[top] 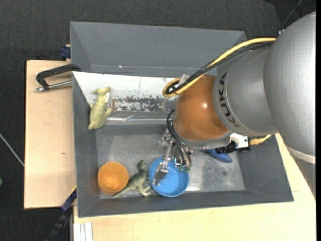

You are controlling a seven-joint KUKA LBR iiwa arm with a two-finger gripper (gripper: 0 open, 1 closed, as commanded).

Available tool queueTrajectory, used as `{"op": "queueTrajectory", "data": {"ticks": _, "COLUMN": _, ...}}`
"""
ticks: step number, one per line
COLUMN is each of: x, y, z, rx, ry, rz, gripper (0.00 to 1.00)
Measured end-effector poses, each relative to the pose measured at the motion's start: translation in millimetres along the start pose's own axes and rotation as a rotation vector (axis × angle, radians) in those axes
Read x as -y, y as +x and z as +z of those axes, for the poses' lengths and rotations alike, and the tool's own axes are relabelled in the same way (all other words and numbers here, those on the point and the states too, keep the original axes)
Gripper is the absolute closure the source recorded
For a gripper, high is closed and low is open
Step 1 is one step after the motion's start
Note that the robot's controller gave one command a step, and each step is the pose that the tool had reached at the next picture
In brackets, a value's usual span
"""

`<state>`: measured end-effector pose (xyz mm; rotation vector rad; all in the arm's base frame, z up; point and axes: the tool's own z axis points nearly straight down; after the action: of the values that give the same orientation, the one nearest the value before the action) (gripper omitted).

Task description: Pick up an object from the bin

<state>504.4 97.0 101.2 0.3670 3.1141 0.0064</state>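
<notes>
My tool (168,169) is low over the blue cup (173,186); can't tell whether it's wide or narrow. A green dino (136,181) sits just left of the cup. Best I straddle the cup's rim, clamp firmly and lift straight up, clear of the dino.

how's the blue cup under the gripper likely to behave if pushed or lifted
The blue cup looks like hard plastic, probably light and stiff. Round and glossy, it may slip, or roll if tipped toward the green dinosaur.
</notes>
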Motion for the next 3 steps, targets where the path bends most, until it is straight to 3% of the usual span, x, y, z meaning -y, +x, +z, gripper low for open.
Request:
{"op": "queueTrajectory", "data": {"ticks": 1, "x": -0.4, "y": 2.7, "z": -11.5, "rx": 0.000, "ry": 0.002, "rz": -0.207, "gripper": 0.00}}
{"op": "queueTrajectory", "data": {"ticks": 2, "x": -8.2, "y": -5.1, "z": 28.6, "rx": -0.001, "ry": 0.001, "rz": -0.580, "gripper": 0.00}}
{"op": "queueTrajectory", "data": {"ticks": 3, "x": -9.1, "y": -5.9, "z": 27.0, "rx": -0.004, "ry": 0.002, "rz": -0.579, "gripper": 0.00}}
